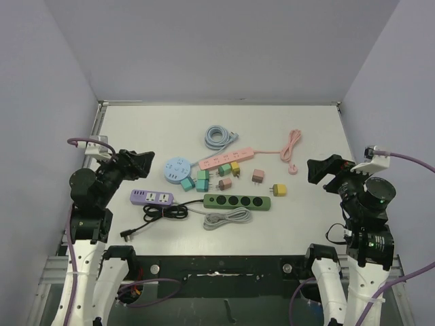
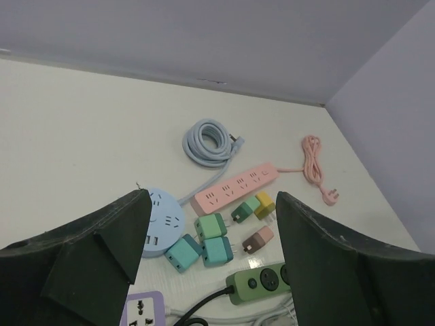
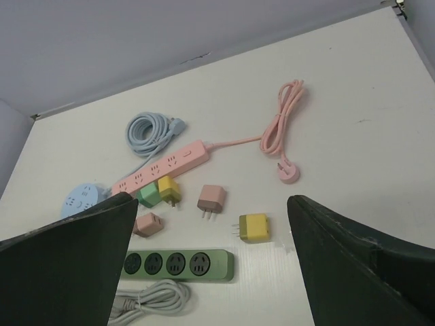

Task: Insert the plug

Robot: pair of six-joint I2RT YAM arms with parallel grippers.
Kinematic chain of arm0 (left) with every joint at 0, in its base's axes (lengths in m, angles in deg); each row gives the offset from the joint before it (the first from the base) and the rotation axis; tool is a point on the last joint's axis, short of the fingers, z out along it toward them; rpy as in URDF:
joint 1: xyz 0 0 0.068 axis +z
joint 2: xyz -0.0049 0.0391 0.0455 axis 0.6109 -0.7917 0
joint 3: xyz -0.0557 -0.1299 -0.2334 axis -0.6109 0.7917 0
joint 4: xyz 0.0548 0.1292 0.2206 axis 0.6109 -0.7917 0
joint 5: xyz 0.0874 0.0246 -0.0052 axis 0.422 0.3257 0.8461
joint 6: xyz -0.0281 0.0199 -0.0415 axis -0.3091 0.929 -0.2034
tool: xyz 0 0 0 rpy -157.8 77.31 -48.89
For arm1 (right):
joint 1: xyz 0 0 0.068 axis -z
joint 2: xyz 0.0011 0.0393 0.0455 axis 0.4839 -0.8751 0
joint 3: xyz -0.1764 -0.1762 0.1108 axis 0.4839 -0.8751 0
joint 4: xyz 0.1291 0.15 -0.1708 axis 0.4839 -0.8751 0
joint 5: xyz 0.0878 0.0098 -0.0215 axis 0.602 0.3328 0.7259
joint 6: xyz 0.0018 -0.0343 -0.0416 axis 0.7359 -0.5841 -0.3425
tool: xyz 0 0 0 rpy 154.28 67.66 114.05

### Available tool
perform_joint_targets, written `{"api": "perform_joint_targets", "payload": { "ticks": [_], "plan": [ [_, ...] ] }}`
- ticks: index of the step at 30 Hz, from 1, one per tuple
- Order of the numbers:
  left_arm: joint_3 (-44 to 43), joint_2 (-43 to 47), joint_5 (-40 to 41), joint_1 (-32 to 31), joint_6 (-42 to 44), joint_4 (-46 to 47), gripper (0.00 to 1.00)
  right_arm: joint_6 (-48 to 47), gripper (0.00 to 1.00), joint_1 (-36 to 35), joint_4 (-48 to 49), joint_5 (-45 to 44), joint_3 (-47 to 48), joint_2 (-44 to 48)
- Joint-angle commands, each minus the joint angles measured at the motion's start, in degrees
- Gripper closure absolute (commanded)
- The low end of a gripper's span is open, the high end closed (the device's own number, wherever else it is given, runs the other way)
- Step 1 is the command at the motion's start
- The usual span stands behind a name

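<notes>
Left gripper (image 1: 143, 165) and right gripper (image 1: 316, 172) both hang spread wide and empty, so I'd grab the yellow plug (image 1: 277, 189) (loose on the tabletop (image 1: 306, 136), near the green power strip (image 1: 236, 202)) squarely by its body, keeping the prongs level with a socket.

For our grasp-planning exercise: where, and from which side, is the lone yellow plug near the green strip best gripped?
Grip the yellow plug by its two flat side faces, from above. It lies flat, on its own, prongs sideways, so the right fingers closing across the body should leave the prongs free.
</notes>
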Motion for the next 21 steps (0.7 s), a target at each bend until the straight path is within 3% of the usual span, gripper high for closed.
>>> {"api": "perform_joint_targets", "payload": {
  "ticks": [1, 7, 11, 15, 21],
  "plan": [
    [0.37, 0.66, -5.16, -0.79, -2.08, 4.49, 0.27, 2.35, 0.02, 0.53, 0.95, 4.02, 1.12, 1.77],
    [2.64, 4.02, -10.80, -0.87, -11.75, 9.14, 0.27, 5.24, 0.02, 0.63, 2.63, 4.60, 0.76, 1.78],
    [4.42, 7.54, -9.30, -0.87, -15.97, 10.16, 0.23, 9.19, 0.02, 0.60, 4.14, 1.14, 1.24, 1.72],
    [4.01, 8.13, -3.12, -0.87, -13.34, 3.23, 0.23, 12.17, 0.01, 0.61, 1.38, -0.73, 1.29, -0.93],
    [7.06, 4.82, -7.31, -0.87, -12.61, -1.65, 0.24, 11.11, 0.07, 0.63, -0.14, 3.88, -0.04, -7.10]
  ]
}}
